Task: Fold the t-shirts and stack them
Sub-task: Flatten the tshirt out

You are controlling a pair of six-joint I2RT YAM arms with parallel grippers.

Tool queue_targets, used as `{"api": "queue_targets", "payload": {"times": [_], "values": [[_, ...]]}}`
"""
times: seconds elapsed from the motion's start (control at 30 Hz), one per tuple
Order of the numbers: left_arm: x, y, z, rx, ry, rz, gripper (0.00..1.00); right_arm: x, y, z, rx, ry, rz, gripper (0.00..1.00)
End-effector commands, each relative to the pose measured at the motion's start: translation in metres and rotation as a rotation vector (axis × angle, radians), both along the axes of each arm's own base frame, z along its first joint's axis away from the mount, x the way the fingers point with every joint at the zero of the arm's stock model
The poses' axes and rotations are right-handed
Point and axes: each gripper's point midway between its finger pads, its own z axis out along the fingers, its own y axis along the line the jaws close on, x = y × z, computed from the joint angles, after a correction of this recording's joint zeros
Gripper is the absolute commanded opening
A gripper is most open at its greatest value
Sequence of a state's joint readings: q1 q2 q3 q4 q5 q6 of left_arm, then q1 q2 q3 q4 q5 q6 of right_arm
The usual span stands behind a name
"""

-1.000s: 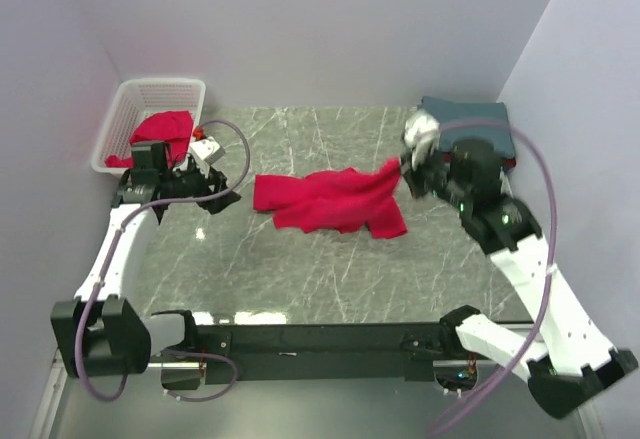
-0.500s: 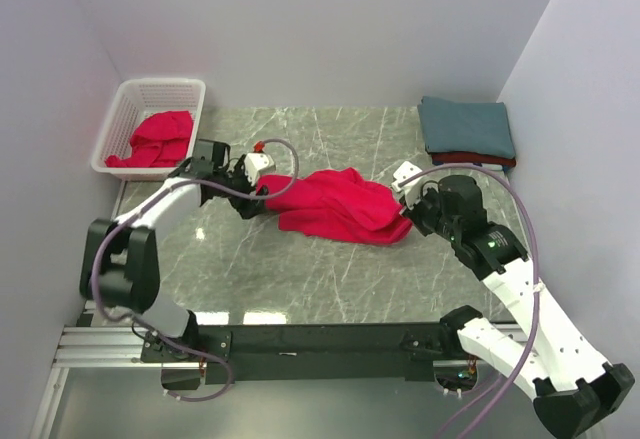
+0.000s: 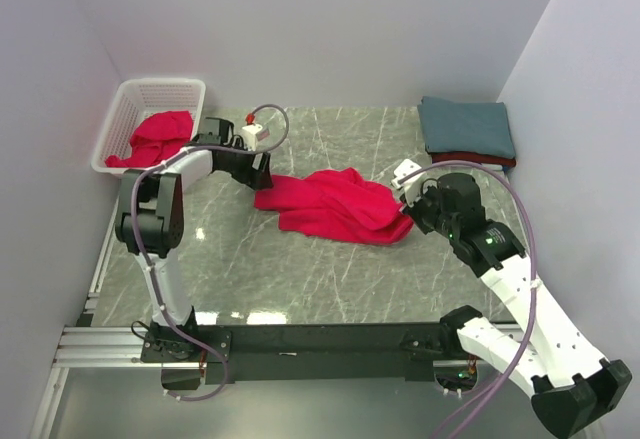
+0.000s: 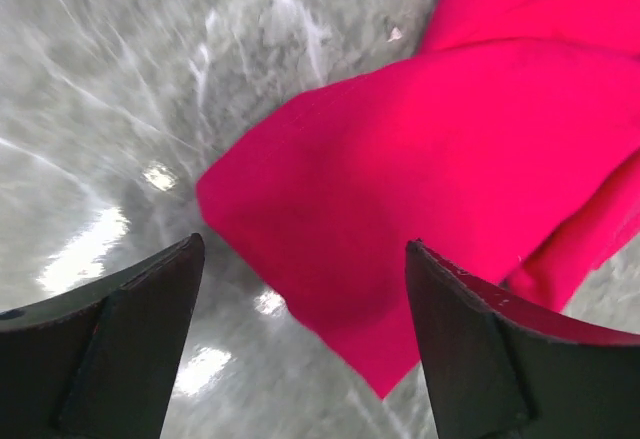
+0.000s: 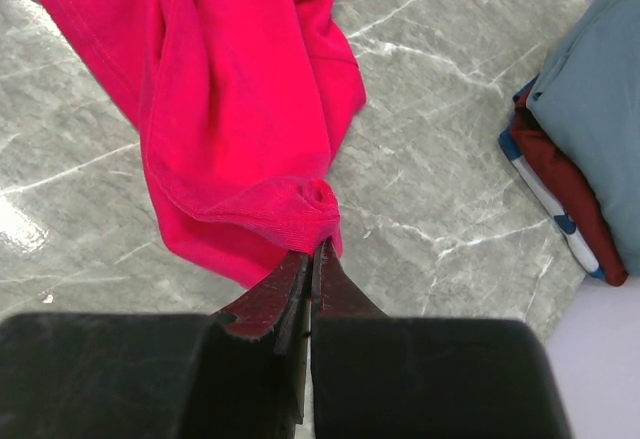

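Right wrist view reveals right tool (image 5: 312,252) clamping red t-shirt (image 5: 230,89), left wrist view left tool (image 4: 302,264) spread wide

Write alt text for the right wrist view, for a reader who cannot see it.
The right tool, jaws shut, pinches a bunched edge of a bright red t-shirt lying crumpled on a grey marble table. At the right edge, a folded teal-blue t-shirt sits on top of a darker red t-shirt.
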State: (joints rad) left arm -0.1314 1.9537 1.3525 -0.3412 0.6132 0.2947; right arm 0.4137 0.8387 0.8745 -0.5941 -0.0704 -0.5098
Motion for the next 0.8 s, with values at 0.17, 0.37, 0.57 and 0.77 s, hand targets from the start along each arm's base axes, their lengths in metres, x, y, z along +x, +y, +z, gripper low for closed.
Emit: {"api": "queue_targets", "payload": {"times": [0.17, 0.37, 0.57, 0.77], "values": [[0.022, -0.006, -0.016, -0.05, 0.107, 0.13, 0.75, 0.012, -0.003, 0.012, 0.029, -0.039, -0.036, 0.0], [0.02, -0.018, 0.029, -0.208, 0.052, 0.096, 0.27, 0.017, -0.01, 0.014, 0.024, -0.042, -0.068, 0.0], [0.035, 0.02, 0.143, -0.304, -0.147, 0.171, 0.01, 0.047, -0.029, 0.038, 0.04, -0.081, -0.162, 0.0], [0.029, 0.073, 0.279, -0.323, -0.43, 0.228, 0.01, 0.09, -0.046, 0.107, 0.091, -0.173, -0.227, 0.0]]}}
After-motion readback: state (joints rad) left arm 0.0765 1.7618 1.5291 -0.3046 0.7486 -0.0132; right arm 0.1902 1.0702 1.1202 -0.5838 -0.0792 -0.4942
